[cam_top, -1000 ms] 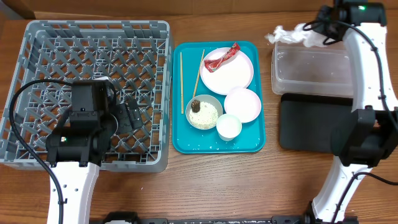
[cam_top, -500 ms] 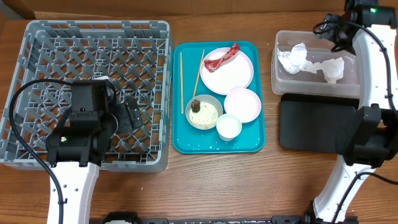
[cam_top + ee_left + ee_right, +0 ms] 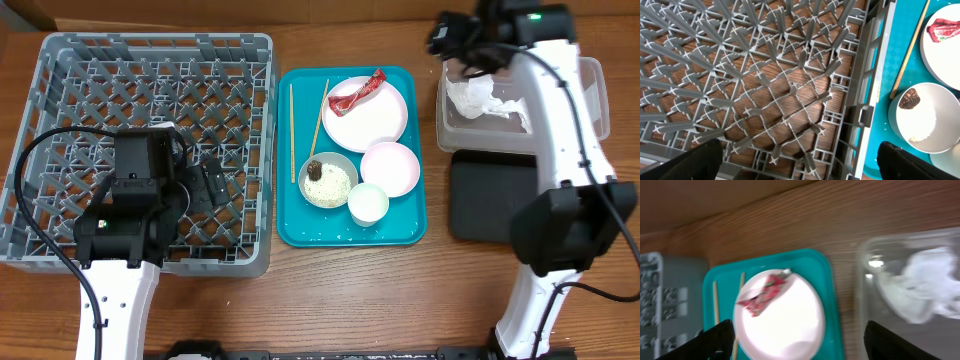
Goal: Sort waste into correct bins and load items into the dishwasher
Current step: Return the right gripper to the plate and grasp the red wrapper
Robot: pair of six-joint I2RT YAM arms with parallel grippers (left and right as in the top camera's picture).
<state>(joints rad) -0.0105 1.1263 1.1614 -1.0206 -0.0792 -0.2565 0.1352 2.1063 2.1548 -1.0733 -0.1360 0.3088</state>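
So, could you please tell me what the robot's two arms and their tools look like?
Both arms have white tubular links joined by chunky black joint housings. On the left arm, a black cable loops alongside; the right arm carries black cables too and a small green light near its wrist. The left tool and right tool have dark fingers.

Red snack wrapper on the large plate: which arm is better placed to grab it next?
Right. The open right hand hangs by the clear tub, facing the red wrapper; the left hand is farther, over the dish rack.
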